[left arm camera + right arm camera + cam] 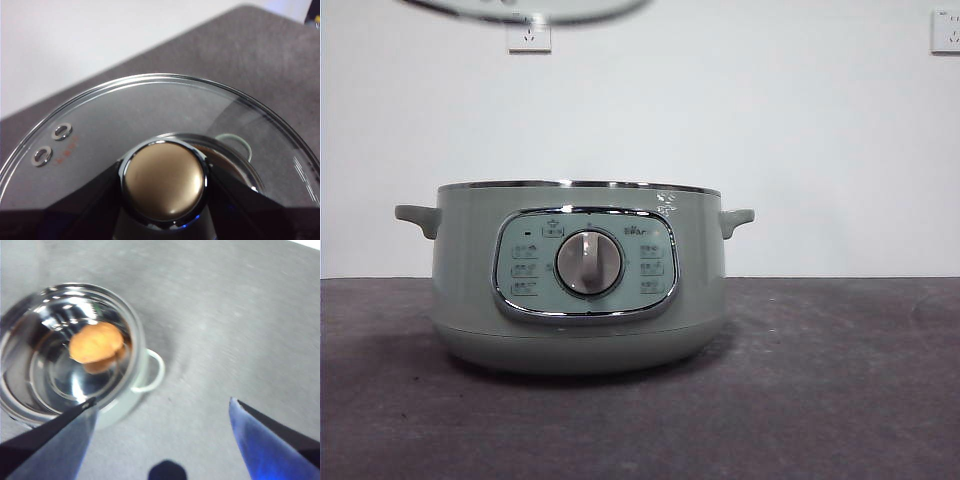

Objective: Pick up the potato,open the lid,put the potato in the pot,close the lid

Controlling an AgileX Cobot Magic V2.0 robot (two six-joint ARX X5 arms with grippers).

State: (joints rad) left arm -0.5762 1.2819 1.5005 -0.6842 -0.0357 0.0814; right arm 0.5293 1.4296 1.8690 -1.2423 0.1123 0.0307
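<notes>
Nearest the front camera stands the pot (578, 280), a round sage-green cooker on the dark, felt-like table (840, 400), with two stubby side handles, a chrome-framed panel and a grey dial. Its steel rim is bare, so the pot is open.

High above it, only the lower edge of the lid (525, 8) shows in the front view. From the left wrist, the left end effector (162, 185) is clamped on the lid's round knob (164, 182), which looks bronze-tinted and glossy here inside a shiny ring. Around it spreads clear domed glass (150, 105) with two small metal vent eyelets; the pot is dimly visible through the glass below.

In the right wrist view, the potato (96, 342), matte, orange-brown and oval, lies on the polished, mirror-bright floor of the pot's inner bowl (50, 375). The right end effector (160, 412) hangs above the table beside the pot, jaws spread wide and holding nothing.

By this showing, picking, opening and placing are done. What appears left is lowering the lid onto the rim and letting go.
</notes>
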